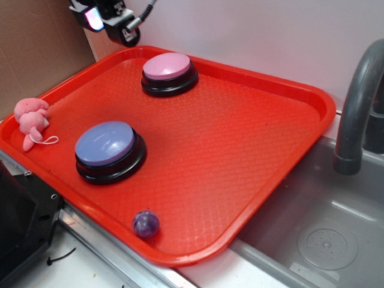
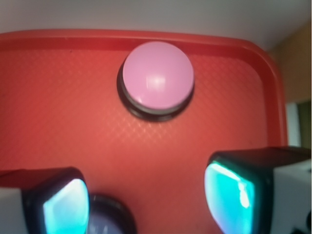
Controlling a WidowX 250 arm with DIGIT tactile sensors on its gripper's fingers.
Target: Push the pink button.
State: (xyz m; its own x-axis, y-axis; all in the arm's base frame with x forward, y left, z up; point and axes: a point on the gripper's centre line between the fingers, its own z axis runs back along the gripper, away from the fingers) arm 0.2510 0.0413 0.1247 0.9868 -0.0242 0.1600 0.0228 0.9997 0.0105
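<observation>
Hovering above the far left corner of the red tray [image 1: 258, 150], my hand [image 2: 146, 200] is spread wide with nothing between its fingers [image 2: 229, 192]. Well clear of it, the pink button [image 1: 168, 67] sits on the tray near the far edge, untouched. Nearer, on the left, stands the larger blue button [image 1: 106, 144]. A pink plush toy [image 1: 31, 120] lies on the tray's left rim, and a small purple ball [image 1: 146, 223] rests by the near rim.

No readable text, label, brand, number or sign appears in either view. The buttons, the tray and the sink area carry no legible markings.
</observation>
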